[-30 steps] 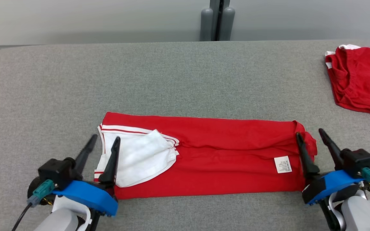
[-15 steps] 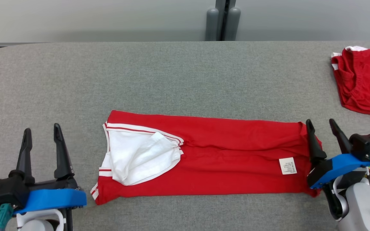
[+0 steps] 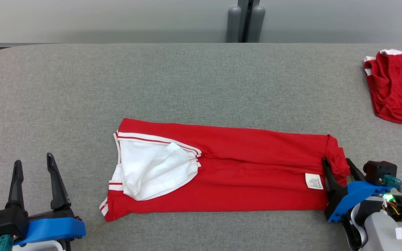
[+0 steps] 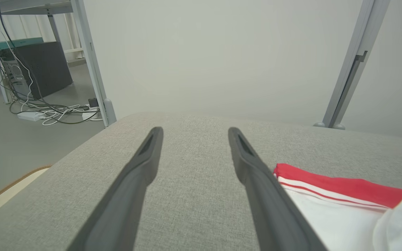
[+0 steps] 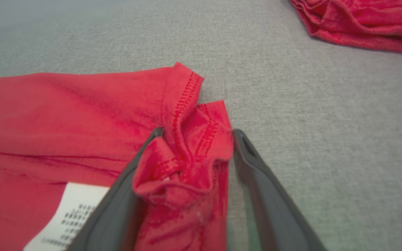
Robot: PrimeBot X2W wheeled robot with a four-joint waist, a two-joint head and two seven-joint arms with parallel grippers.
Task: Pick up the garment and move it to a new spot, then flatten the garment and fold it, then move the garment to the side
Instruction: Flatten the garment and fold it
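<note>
The garment (image 3: 243, 174) lay as a long strip on the bench (image 3: 187, 87). The left tool (image 3: 33, 158) stood apart, near its collar end. The right tool (image 3: 336, 160) was apart too, with the bunched hem between its fingers.

bare table (image 3: 47, 104) left, garment (image 3: 250, 167) centre, red bundle (image 3: 396, 90) right

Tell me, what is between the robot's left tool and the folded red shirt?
Nothing but bare grey tabletop. In the head view, the left tool stands open, apart from the folded red shirt, with just that surface between them.
</note>
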